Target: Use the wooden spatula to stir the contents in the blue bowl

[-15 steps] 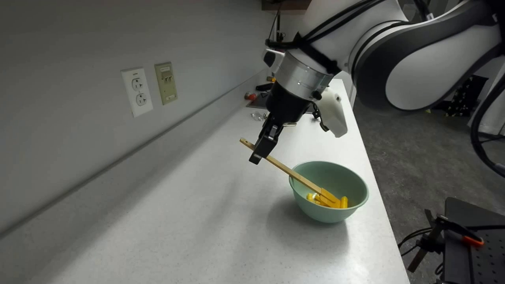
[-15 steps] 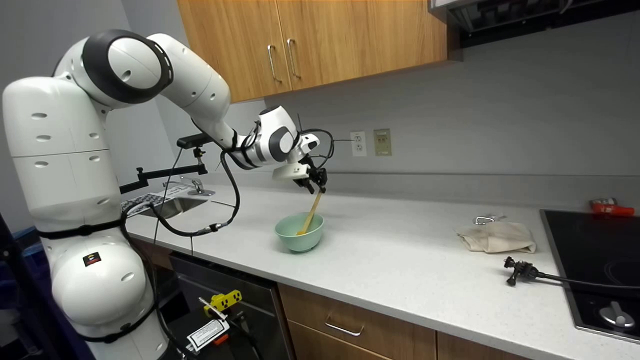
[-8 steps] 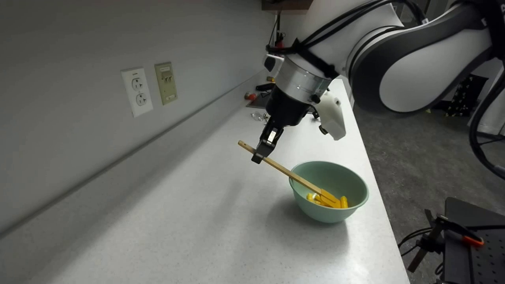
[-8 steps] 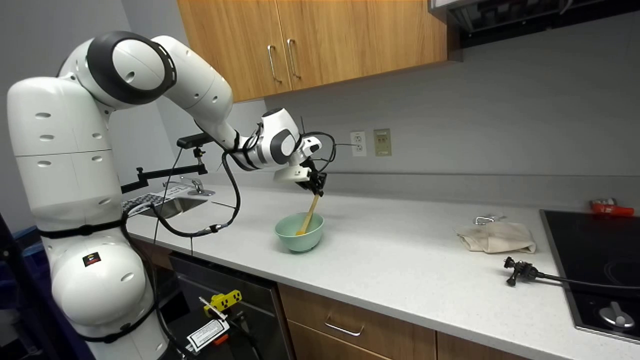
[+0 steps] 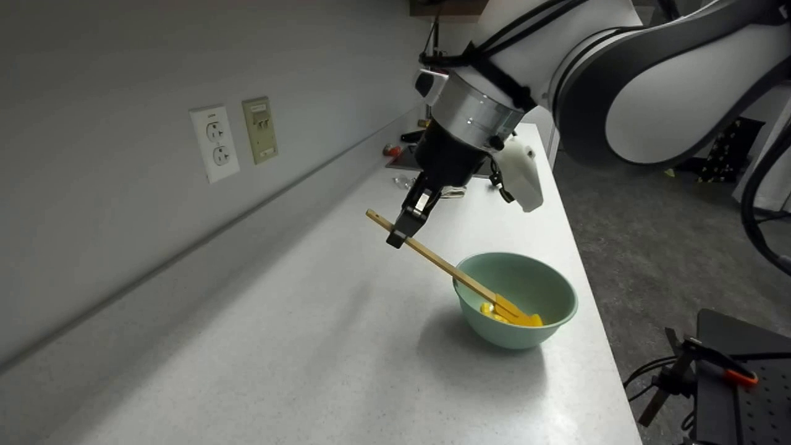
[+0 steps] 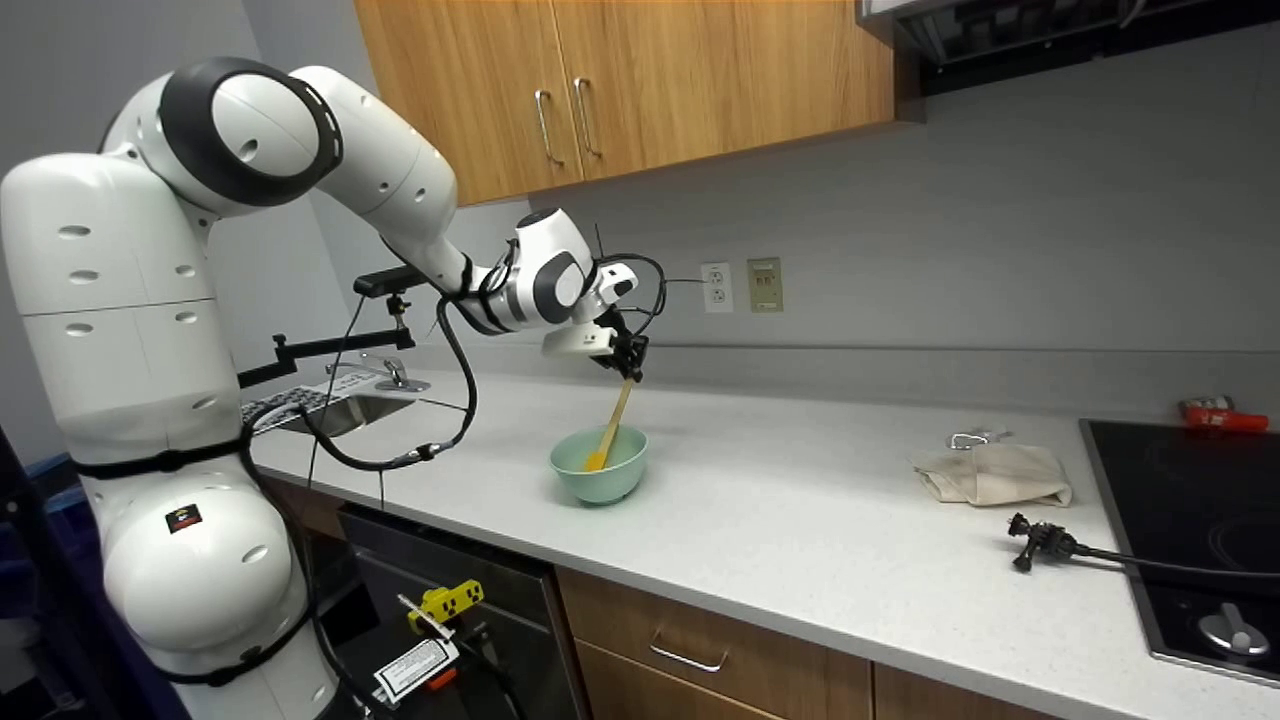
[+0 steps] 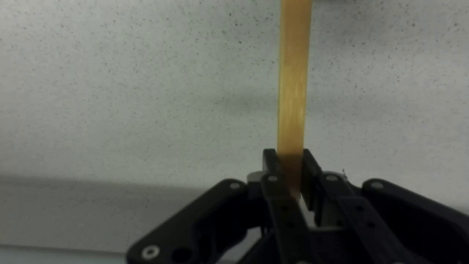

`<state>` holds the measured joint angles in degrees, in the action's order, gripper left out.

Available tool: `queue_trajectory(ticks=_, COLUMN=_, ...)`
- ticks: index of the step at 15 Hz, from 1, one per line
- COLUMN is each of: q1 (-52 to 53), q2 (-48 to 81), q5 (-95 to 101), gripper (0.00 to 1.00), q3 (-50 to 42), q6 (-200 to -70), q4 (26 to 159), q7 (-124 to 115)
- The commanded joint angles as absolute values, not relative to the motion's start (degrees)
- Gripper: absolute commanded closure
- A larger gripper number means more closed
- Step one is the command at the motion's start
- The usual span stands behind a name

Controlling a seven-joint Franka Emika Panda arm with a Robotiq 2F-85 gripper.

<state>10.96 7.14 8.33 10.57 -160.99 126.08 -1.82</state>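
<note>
- The gripper [image 7: 288,160] is clenched on the handle of the wooden spatula [image 5: 452,272], one finger against either side, with a stub of wood jutting out beyond.
- The wooden spatula slants down over the rim of the blue bowl [image 5: 507,339], its head in among the yellow bits [image 5: 486,308]; from here, I can't tell whether the handle touches the rim.
- The blue bowl stands upright on the white countertop [image 5: 278,346], much nearer the front edge than the wall [image 5: 111,173].
- Between bowl and wall lies a broad stretch of countertop, the gripper above it.
- In an exterior view, another stretch runs from the bowl to a beige cloth [image 6: 995,475] and a knobbed black fitting [image 6: 1046,541], then the edge of a black cooktop [image 6: 1190,490]; the opposite way lies the sink [image 6: 357,414].
- Wooden cabinets [image 6: 700,80] hang overhead, their lower edge higher than the gripper.
- A white tag [image 6: 415,670] by the base of the robot arm [image 6: 115,240] carries dark print, too small to read, as is a dark sticker [image 6: 183,517] on the arm.
- The beige wall plate [image 5: 260,131] bears little label strips, the white outlet [image 5: 214,144] a faint mark; I can't read either.
</note>
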Motion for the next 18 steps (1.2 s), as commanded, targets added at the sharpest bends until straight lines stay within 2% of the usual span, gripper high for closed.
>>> queue_trajectory(ticks=1, q1=10.7, q2=3.1, q5=3.5, gripper=0.96, q3=11.7, q6=-165.4, q4=129.8, q7=0.7)
queue_trajectory(ticks=10, q1=10.6, q2=-0.2, q5=6.6, gripper=0.96, q3=10.3, q6=-176.8, q4=133.9, q7=-2.8)
queue_trajectory(ticks=18, q1=10.4, q2=-1.6, q5=7.8, gripper=0.96, q3=9.2, q6=-178.0, q4=135.8, q7=-5.7)
